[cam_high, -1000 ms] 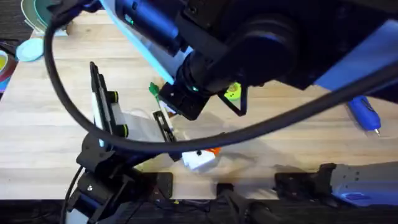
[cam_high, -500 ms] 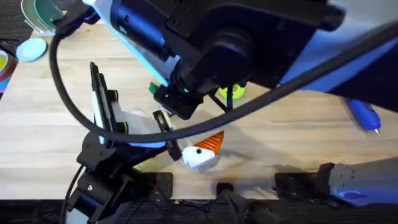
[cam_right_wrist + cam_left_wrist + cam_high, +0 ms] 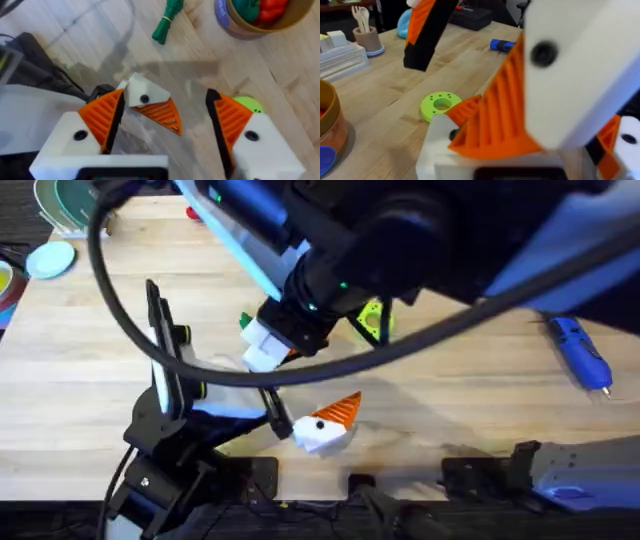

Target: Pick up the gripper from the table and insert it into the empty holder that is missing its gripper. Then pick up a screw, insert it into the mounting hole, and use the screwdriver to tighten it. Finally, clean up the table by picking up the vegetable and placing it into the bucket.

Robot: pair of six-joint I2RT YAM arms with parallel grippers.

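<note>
holder [image 3: 145, 95] with its orange gripper [image 3: 162, 116] sits between our right gripper's [image 3: 165, 125] spread, empty fingers; overhead we see it low on the table [image 3: 60, 400], part of our left gripper [image 3: 275, 423], right arm raised.

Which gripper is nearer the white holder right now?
Left. The left gripper carries the white holder; the open right gripper hovers above it, apart.

Right gripper [image 3: 275, 350] drawn up and right off the holder [image 3: 320, 435], orange gripper [image 3: 342, 411] now seated in it
</note>
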